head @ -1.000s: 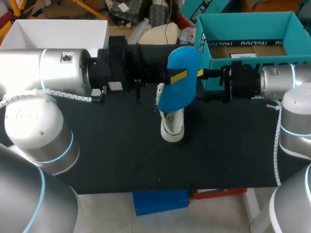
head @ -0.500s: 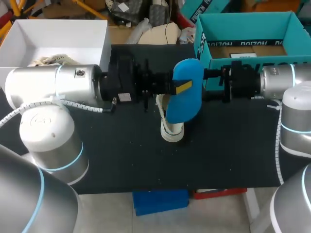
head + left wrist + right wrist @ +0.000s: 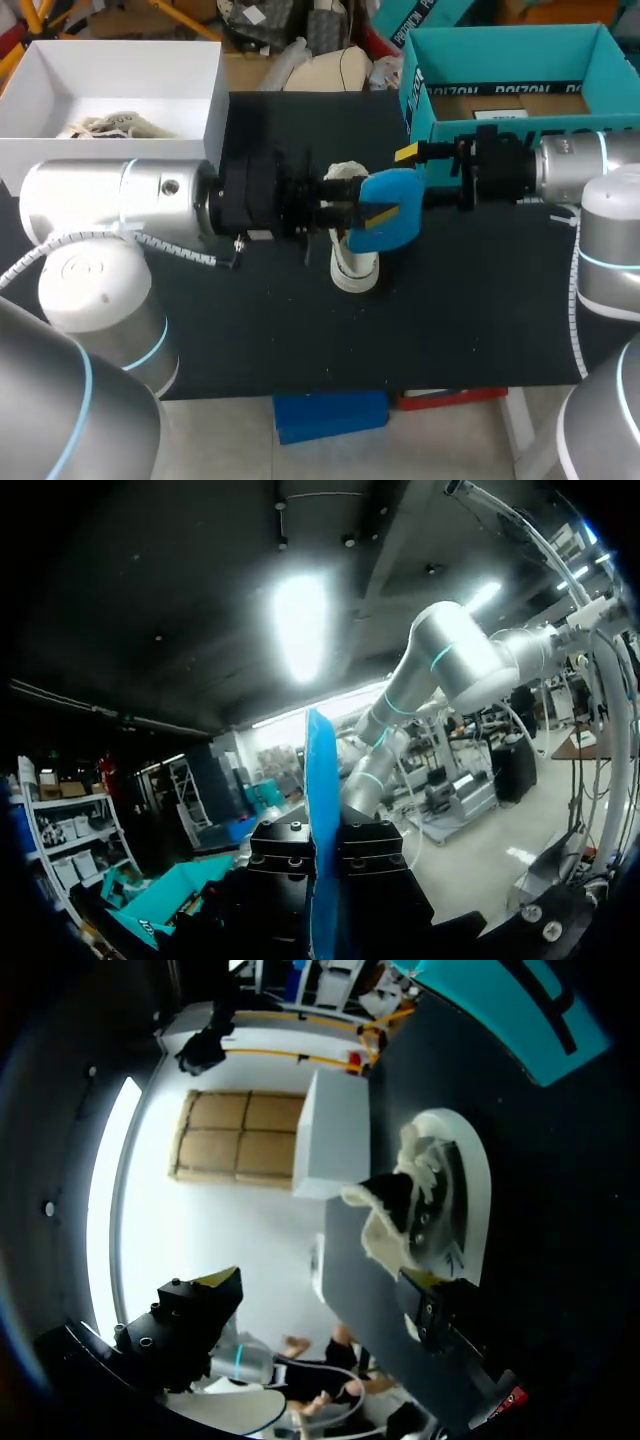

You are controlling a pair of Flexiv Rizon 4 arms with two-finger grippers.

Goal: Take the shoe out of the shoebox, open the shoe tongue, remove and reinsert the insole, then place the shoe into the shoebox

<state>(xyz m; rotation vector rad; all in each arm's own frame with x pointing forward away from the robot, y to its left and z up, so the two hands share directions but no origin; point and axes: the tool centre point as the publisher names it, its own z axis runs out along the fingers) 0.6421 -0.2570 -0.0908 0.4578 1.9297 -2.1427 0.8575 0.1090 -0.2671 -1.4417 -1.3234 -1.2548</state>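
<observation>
— What did the left fingers have?
— My left gripper [image 3: 358,212] was clamped on the blue insole [image 3: 395,225], a finger on each face. From its own wrist I saw the insole edge-on, pinched between the two black fingers [image 3: 285,845].
— And the right?
— The right gripper [image 3: 318,1305] had its fingers wide apart with nothing between them, just right of the insole.
— Where was the shoe?
— The white shoe [image 3: 352,268] sat on the black table [image 3: 250,330] near the middle, outside the box and partly under the insole as seen from the head. I couldn't tell whether the two touched. From the right wrist it lay ahead of the fingers, its opening turned toward them.
— The shoebox?
— The teal shoebox [image 3: 505,125] stood open at the far right, beyond the right arm. A white box [image 3: 120,70] sat far left with something pale inside.
</observation>
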